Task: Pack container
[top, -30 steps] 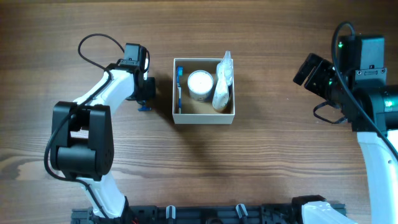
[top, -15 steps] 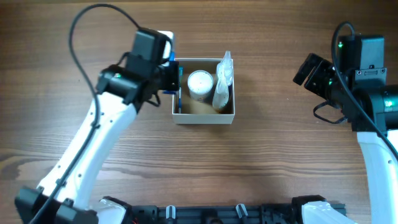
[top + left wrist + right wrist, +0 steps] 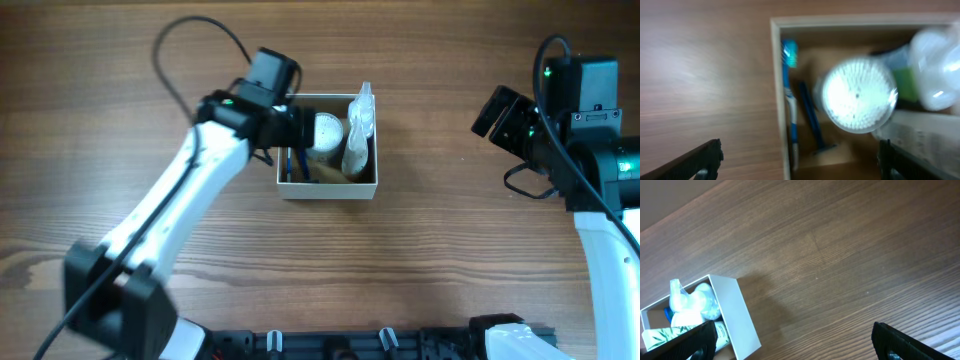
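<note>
Sitting near the middle of the brown wood-grain desk, the container is a small square box of thin cardboard, white on its outer walls and rim, tan inside, with no lid. A blue-and-white toothbrush lies along its left wall, bristles toward the far side. Just beside it lies a slim dark-blue razor. A round clear plastic tub, packed with white cotton tips, stands near the middle. A crinkled, translucent pouch leans against the right wall and pokes above the rim. Something green shows between the tub and the pouch, too blurred to name.

The left arm, white with black joints, stretches diagonally from the near left edge of the desk. Its wrist is over the container's left side. The left end effector points down into the box. Its two dark fingers are spread wide, one outside the left wall and one over the contents, and there is nothing between them.

The right arm stands folded at the right edge of the desk, well apart from the container. The right end effector is tilted toward bare wood. Its fingers are also spread wide and hold nothing.
</note>
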`<state>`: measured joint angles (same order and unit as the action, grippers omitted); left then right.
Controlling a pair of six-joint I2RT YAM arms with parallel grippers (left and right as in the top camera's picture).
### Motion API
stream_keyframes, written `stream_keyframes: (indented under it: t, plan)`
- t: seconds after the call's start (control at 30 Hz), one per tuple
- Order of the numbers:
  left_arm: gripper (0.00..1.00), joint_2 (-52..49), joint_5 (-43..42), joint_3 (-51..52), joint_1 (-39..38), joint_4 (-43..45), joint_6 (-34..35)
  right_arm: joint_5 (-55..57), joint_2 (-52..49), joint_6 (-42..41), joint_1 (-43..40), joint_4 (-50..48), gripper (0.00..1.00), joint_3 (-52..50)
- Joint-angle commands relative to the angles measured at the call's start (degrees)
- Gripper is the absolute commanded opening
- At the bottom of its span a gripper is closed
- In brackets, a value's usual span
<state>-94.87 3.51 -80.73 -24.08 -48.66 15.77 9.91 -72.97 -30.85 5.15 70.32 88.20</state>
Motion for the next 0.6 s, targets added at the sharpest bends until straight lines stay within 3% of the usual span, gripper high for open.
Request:
stream_keyframes:
  t: [0.0,0.13,0.23,0.57]
  plan:
    - [1.00,8.7,8.1,-2.1,4.9,-4.3,0.1,0.2,-0.2,-0.7,-0.2,0.0,1.00,0.2]
    - [1.00,9.7,10.6,-2.1,14.2,-13.2,0.1,0.2,-0.2,-0.8,-0.2,-0.2,1.00,0.2]
    - [1.00,9.6,10.5,-2.0,17.7,-14.2,0.1,0.2,-0.2,-0.8,-0.2,-0.2,1.00,0.2]
    - [1.00,9.6,10.5,-2.0,18.5,-14.2,0.1,0.2,1.7,-0.8,-0.2,-0.2,1.00,0.2]
